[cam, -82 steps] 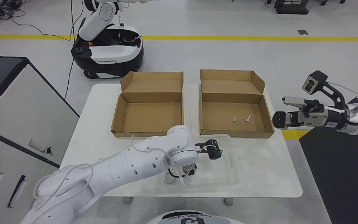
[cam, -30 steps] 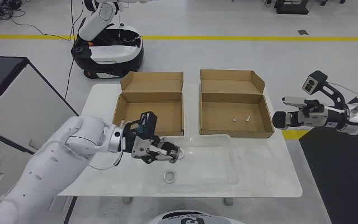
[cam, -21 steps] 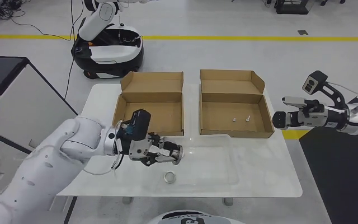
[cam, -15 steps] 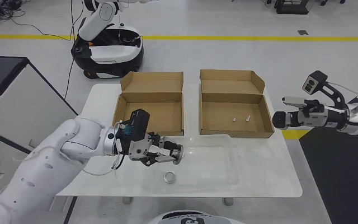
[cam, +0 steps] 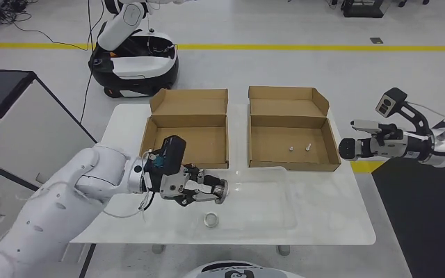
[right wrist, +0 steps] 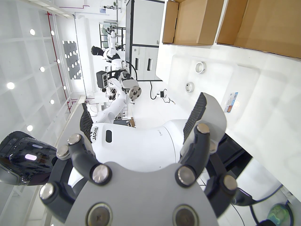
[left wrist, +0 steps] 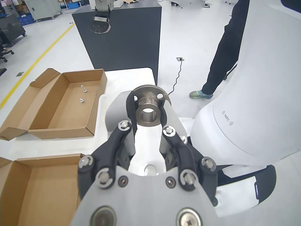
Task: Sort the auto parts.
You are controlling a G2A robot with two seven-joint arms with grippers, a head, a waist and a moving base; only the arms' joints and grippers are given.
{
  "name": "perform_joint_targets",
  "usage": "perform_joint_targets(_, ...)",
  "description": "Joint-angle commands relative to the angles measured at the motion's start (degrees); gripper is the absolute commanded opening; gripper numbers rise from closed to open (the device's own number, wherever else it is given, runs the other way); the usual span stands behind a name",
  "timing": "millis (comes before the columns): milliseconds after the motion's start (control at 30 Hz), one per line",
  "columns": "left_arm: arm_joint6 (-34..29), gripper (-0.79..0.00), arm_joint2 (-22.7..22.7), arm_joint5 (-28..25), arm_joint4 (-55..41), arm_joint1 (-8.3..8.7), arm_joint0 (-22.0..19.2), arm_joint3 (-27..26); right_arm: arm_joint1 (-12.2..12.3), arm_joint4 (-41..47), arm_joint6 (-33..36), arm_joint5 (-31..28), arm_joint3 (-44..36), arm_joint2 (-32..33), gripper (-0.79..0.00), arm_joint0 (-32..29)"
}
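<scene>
Early days: two bolts [cam: 306, 146] boxed, left gripper [left wrist: 147, 116] clamped on a flanged hub [left wrist: 147, 109] near the table [cam: 327, 233]'s front edge, two rings [right wrist: 200, 67] waiting in the tray [cam: 278, 208], right gripper [right wrist: 143, 116] gaping wide, empty.

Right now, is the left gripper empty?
No. The left gripper is shut on a metal flanged hub, its jaws pressed against the hub's two sides.

My top camera looks down on the whole table [cam: 334, 208], the left cardboard box [cam: 184, 146] and the right cardboard box [cam: 271, 135]. My left wrist camera rides close behind my left gripper [left wrist: 147, 112], facing across the table at both boxes. My right wrist camera, off the table's side, looks back over them sideways.
</scene>
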Motion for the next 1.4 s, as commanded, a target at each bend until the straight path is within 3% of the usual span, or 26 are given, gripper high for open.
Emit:
perform_joint_targets(0,0.0,-0.785,0.0,0.0,0.0,0.0,0.0,0.0,0.0,0.0,0.0,0.0,0.0,0.0,0.0,0.0)
perform_joint_targets(867,0.1,-0.785,0.0,0.2,0.1,-0.02,0.1,-0.1,0.0,0.0,0.0,0.0,0.0,0.0,0.0,0.0)
perform_joint_targets(1367,16.7,-0.785,0.2,0.0,-8.9,-1.39,0.9,-3.0,0.0,0.0,0.0,0.0,0.0,0.0,0.0,0.0)
